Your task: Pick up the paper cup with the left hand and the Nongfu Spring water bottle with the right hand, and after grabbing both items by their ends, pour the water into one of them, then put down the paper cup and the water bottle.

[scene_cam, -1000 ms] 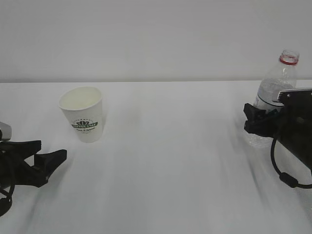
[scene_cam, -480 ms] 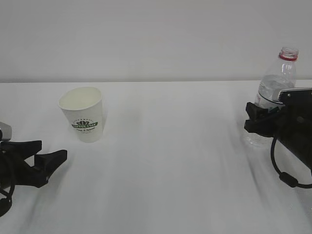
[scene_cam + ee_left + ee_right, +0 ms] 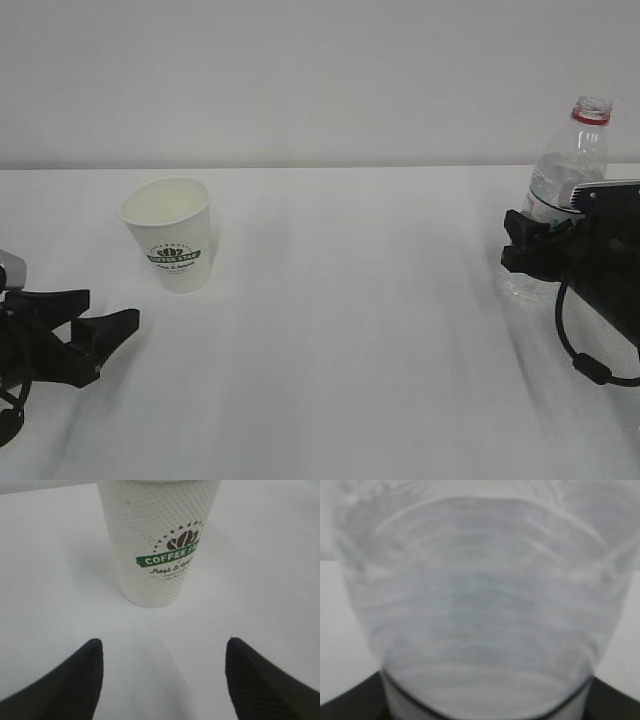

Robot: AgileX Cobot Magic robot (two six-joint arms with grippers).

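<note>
Your left hand [image 3: 105,312] stood at the lower left, fingers spread wide, near the upright paper cup [image 3: 170,234] but apart from it. Your right hand [image 3: 527,243] at the right edge clasped the Nongfu Spring water bottle [image 3: 566,172], standing on the white table [image 3: 350,330].

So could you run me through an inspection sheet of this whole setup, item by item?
Surface: plain white table, no spills visible.
Job's things: white tapered paper cup with green logo stands upright, untouched, nothing visible inside; clear ribbed plastic water bottle with red neck ring stands upright, cap off.
Clutter: nothing seen.
Grippers: left black two-finger gripper is open, short of the cup, which sits centred ahead of its fingers; right black gripper sits around the bottle's lower body, closed on it.
Cables: black cable loops below the right gripper.
Surroundings: bare pale wall.
</note>
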